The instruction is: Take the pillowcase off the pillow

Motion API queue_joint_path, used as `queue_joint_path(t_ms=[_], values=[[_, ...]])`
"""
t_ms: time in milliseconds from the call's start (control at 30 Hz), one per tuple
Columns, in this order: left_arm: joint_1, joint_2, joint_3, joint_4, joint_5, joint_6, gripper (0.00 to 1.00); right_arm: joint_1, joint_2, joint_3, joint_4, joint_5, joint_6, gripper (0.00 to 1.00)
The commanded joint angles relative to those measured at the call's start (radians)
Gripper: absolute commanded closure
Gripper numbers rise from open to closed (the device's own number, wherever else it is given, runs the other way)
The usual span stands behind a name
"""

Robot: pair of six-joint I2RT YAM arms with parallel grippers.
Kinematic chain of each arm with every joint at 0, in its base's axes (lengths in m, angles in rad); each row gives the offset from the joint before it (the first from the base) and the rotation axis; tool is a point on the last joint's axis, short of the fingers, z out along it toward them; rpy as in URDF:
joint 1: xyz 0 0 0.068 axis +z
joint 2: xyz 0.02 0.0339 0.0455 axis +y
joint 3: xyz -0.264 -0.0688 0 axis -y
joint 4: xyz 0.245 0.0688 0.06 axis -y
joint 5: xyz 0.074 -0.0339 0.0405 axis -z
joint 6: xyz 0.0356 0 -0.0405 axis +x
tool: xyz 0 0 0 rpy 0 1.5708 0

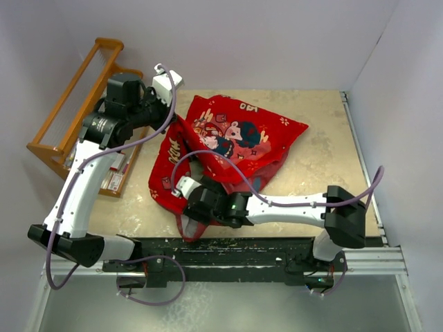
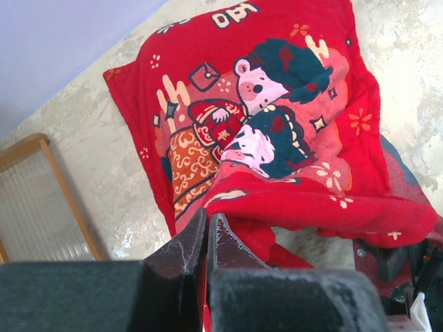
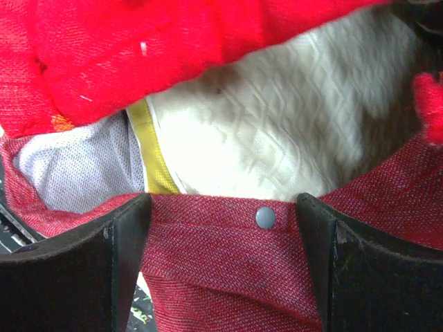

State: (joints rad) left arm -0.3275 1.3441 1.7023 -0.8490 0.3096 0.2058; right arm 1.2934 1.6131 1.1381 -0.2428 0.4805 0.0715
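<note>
Our left gripper [image 2: 206,238] has jaws pinched on the pillowcase [image 2: 277,104] edge. Our right gripper [image 3: 221,207] holds jaws apart at the opening, the pillow [image 3: 277,131] showing inside.

A beige, mottled stone-look table [image 1: 325,159] carries a bright red fabric pillowcase [image 1: 235,138] printed with cartoon children, which lies bunched from the centre toward 12 o'clock. At 9 to 10 o'clock an orange-brown slatted wooden rack [image 1: 69,104] sits at the table's edge.

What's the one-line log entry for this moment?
left gripper: shut on pillowcase | right gripper: open, at its hem snap | pillow: inside, showing at the opening | removal: not done
</note>
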Motion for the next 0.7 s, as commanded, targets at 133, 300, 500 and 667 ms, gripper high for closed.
queue_joint_path(t_ms=[133,300,500,667], values=[[0.008,-0.012,0.056,0.078,-0.012,0.007,1.00,0.064,0.199,0.131,-0.051,0.116,-0.099,0.12],[0.007,-0.016,0.085,0.054,-0.003,0.004,1.00,0.069,0.256,0.182,-0.043,0.143,-0.136,0.12],[0.008,-0.021,0.100,0.046,-0.002,0.004,1.00,0.058,0.256,0.133,-0.019,0.127,-0.127,0.24],[0.007,-0.020,0.121,0.040,0.007,0.002,1.00,-0.033,0.152,0.084,0.040,0.145,-0.003,1.00]])
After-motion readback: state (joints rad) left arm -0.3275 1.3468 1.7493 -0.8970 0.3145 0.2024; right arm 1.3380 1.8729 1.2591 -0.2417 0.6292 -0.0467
